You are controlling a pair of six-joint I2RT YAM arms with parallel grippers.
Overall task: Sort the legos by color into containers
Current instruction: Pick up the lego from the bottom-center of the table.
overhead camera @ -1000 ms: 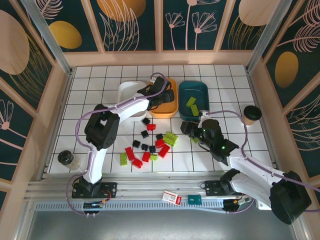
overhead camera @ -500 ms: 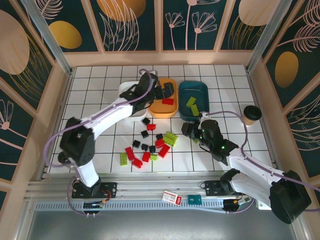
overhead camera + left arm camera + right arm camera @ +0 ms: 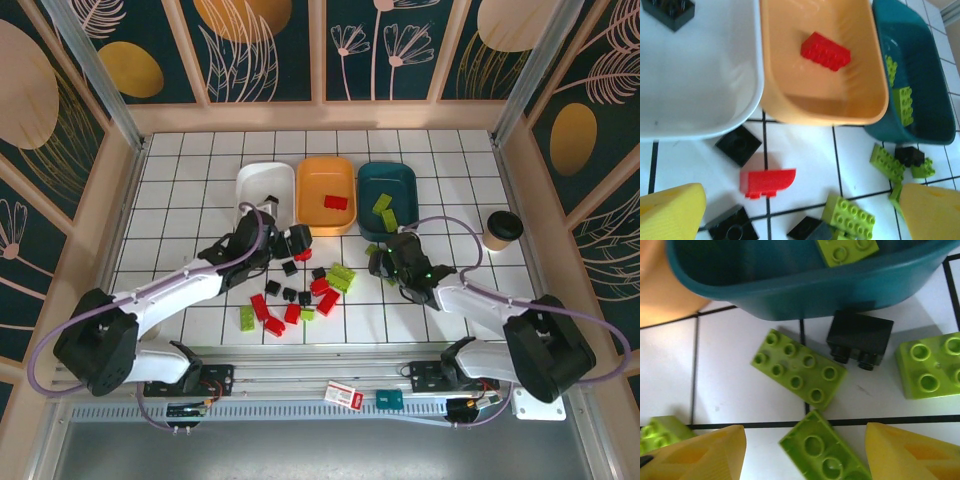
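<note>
**Top external.** Left jaws: wide, holding nothing, raised over the desk [image 3: 180,200]. Just ahead of them stand 3 trays: white tray [image 3: 243,180], orange tray [image 3: 320,177], teal tray [image 3: 402,180]. 1 red brick [image 3: 335,202] lies in the orange, green bricks [image 3: 383,206] in the teal. The loose legos [image 3: 300,295], red, green and black, lie behind and between my 2 sets of jaws. Right jaws: low at the teal tray's near edge. Paper cup [image 3: 503,228]: well off to their right.

**Left wrist.** Between my left jaws: 1 curved red brick [image 3: 767,182]. Just beyond it: 1 black cube [image 3: 738,145].

**Right wrist.** Right jaws: part-open, gripping nothing. 1 green brick [image 3: 820,452] lies skewed between them. Ahead, near the teal wall: 1 longer green brick [image 3: 797,374], 1 black brick [image 3: 860,342].

**Handling (my judgement).** Light, rigid, smooth, not fragile. Grip across flat sides, not studs; a skewed brick may twist out.

**Surface and room.** Glossy white tiles, so bricks likely slide. Leaf-patterned panels wall the desk.
</note>
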